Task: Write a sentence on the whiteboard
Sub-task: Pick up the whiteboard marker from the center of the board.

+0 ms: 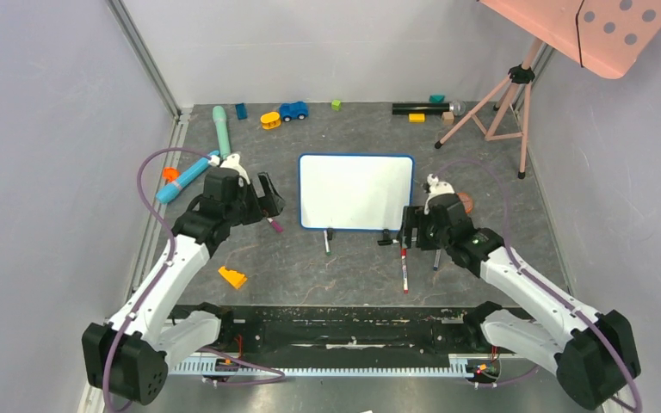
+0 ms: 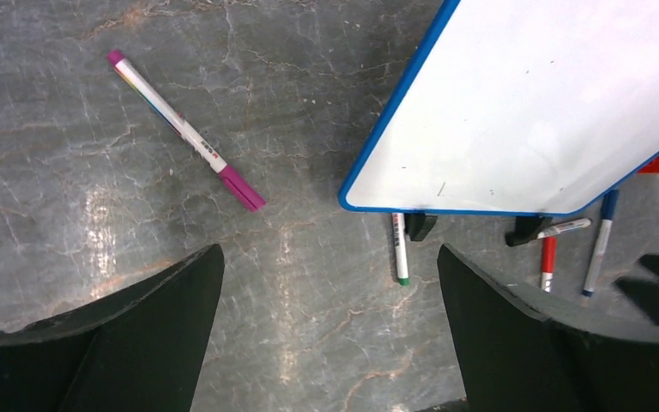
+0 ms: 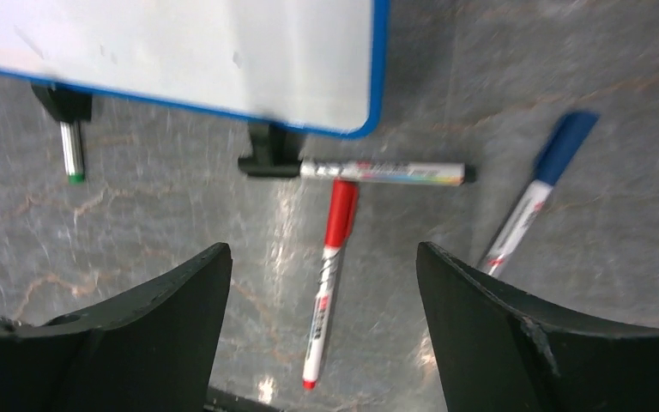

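Observation:
The whiteboard point(image 1: 357, 191) lies flat mid-table, blue-framed, and its white face is blank; no sentence shows on it. It also shows in the left wrist view point(image 2: 532, 94) and the right wrist view point(image 3: 180, 51). My left gripper point(image 1: 268, 200) is open and empty left of the board, above bare table point(image 2: 328, 262). A pink marker point(image 2: 184, 129) lies beside it. My right gripper point(image 1: 409, 228) is open at the board's near right corner, straddling a red marker point(image 3: 330, 257) that lies on the table. A blue marker point(image 3: 536, 193), a black-tipped marker point(image 3: 386, 172) and a green-tipped marker point(image 3: 72, 153) lie nearby.
Toys line the back: a teal cylinder point(image 1: 221, 129), a blue tube point(image 1: 185, 178), a yellow drum-like toy, a blue car point(image 1: 293, 110), a black tube point(image 1: 420, 108). An orange wedge point(image 1: 232, 277) lies near left. A pink tripod point(image 1: 503, 103) holds a pink dotted panel point(image 1: 602, 26) at back right.

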